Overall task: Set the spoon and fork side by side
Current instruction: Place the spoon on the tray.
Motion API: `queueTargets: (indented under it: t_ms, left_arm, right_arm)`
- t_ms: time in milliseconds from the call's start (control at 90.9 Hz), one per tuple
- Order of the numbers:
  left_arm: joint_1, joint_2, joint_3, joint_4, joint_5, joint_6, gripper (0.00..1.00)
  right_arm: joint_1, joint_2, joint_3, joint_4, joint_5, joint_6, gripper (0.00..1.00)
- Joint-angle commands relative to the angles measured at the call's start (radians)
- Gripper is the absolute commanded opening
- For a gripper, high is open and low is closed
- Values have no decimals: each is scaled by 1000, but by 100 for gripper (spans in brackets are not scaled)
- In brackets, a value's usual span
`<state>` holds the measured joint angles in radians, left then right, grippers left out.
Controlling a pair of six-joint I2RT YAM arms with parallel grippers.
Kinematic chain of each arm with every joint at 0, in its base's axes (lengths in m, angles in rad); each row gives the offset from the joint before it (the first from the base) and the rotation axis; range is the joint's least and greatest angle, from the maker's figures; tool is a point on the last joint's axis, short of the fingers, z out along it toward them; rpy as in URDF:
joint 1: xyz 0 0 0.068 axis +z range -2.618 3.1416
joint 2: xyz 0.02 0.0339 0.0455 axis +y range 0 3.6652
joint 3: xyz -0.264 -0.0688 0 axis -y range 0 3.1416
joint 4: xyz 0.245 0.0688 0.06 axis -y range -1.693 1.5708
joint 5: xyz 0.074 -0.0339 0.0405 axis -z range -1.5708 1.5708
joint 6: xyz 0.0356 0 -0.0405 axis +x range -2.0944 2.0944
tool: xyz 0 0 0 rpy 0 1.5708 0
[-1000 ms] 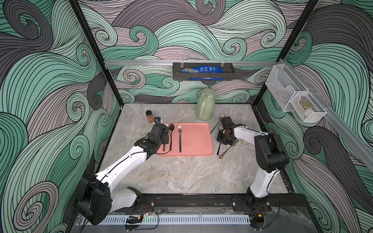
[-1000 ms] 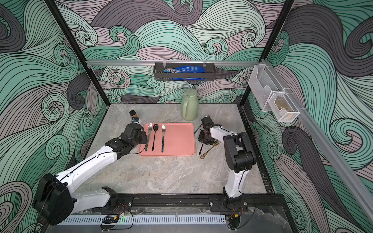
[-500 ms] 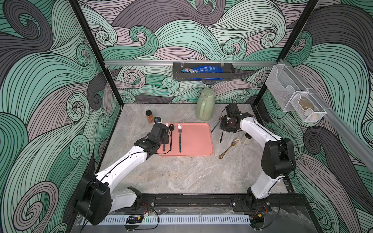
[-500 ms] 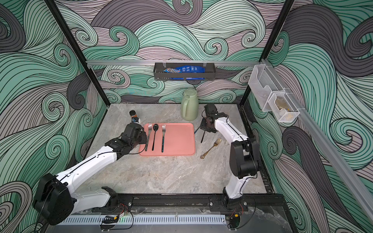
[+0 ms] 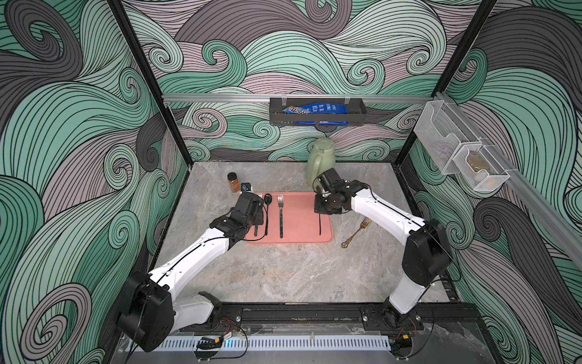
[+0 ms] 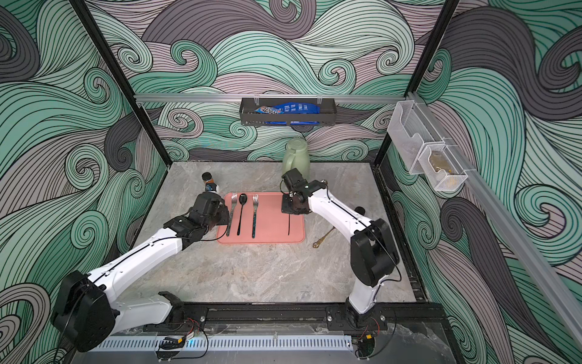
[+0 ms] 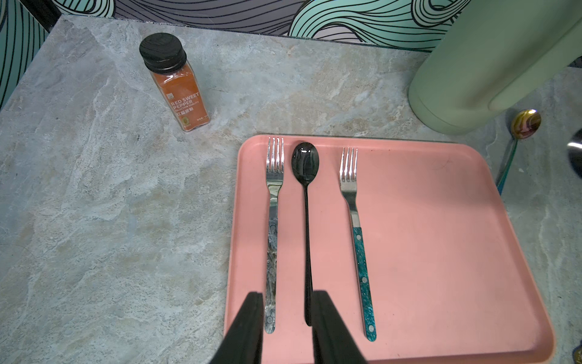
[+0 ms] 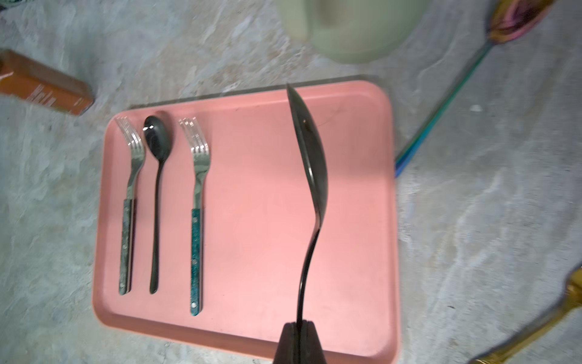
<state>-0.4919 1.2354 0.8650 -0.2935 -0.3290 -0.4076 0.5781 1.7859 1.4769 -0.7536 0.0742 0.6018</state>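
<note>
In a top view, the tray [image 6: 271, 220] held a grey fork [image 6: 231, 212], a spoon [image 6: 242, 199] and a teal fork [image 6: 254, 217], parallel. The wall basket [image 6: 286, 121] held a blue bag [image 6: 293, 108]. A gold fork [image 6: 322, 238] lay beside the tray.

Left wrist: the left gripper [image 7: 286, 296] stood open over the grey fork and spoon handle ends.

Right wrist: the right gripper [image 8: 299, 327] clamped a second spoon [image 8: 310, 157] edge-on above the tray, with the pitcher [image 8: 352, 31] beyond.

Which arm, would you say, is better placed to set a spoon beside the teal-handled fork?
Right: the right gripper holds a black spoon above the tray; the left gripper is open, empty.
</note>
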Motion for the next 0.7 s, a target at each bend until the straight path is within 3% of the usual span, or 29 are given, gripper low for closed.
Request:
queueTargets:
  t_ms: [0,209,693]
  left_arm:
    - [6,-2,2,-1,1,10,30]
    - [6,-8,0,1,-4,10,30]
    - [6,-8,-1,2,-2,10,30]
  right_arm:
    - [60,91,82,-13,-7,34,4]
    - [135,222,182,0,-8,60,4]
    - [146,435,294,41,-51,98,0]
